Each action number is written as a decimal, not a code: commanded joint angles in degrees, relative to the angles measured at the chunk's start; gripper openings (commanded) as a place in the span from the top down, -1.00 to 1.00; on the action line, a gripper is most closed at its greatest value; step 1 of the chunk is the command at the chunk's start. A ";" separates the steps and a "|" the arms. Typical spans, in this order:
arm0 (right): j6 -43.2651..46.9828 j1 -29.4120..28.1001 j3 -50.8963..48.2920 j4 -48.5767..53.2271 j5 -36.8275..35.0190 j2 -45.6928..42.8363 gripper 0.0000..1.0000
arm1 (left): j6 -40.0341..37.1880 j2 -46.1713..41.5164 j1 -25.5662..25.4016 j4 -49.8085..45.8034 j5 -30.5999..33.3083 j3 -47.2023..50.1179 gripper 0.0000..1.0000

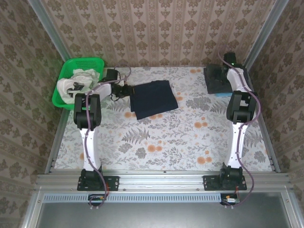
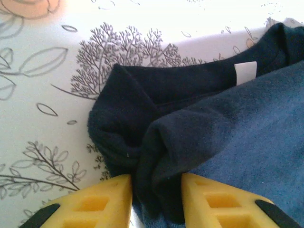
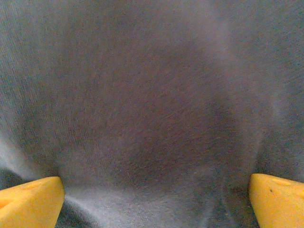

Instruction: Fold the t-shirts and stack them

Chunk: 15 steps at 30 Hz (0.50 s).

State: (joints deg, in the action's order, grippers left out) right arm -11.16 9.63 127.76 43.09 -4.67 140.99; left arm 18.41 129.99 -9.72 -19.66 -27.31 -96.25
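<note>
Green basket (image 1: 83,61): white t-shirts (image 1: 71,86) inside | left gripper (image 2: 156,184) part open around navy t-shirt (image 2: 228,135)

My left arm (image 1: 88,114) bends forward at the elbow, the left claw (image 2: 156,179) part open around a fold of the navy t-shirt (image 2: 237,142). My right arm (image 1: 239,111) stretches toward the far right, the right claw (image 3: 154,190) spread wide.

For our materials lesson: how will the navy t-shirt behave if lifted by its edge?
Probably floppy: the navy t-shirt bunches inside the left gripper. Folded flat, it would likely fall open. Its fuzzy weave seems unlikely to slip.
</note>
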 commanded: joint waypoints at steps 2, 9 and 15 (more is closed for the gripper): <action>0.30 -0.99 -3.93 6.66 11.16 -3.24 -0.97 | 0.92 -3.31 -0.37 1.00 -3.16 1.61 0.33; 0.17 -5.14 -11.87 10.20 12.34 -7.98 -0.88 | 0.84 -3.43 0.01 1.38 -4.01 2.35 0.33; 0.62 -11.89 -22.48 7.48 10.69 -13.90 -0.84 | 1.30 -3.86 1.16 3.07 -5.66 4.51 0.34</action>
State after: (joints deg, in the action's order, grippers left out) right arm -10.39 1.50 109.86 46.44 3.22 129.62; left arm 18.48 128.95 -9.26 -16.99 -30.48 -93.19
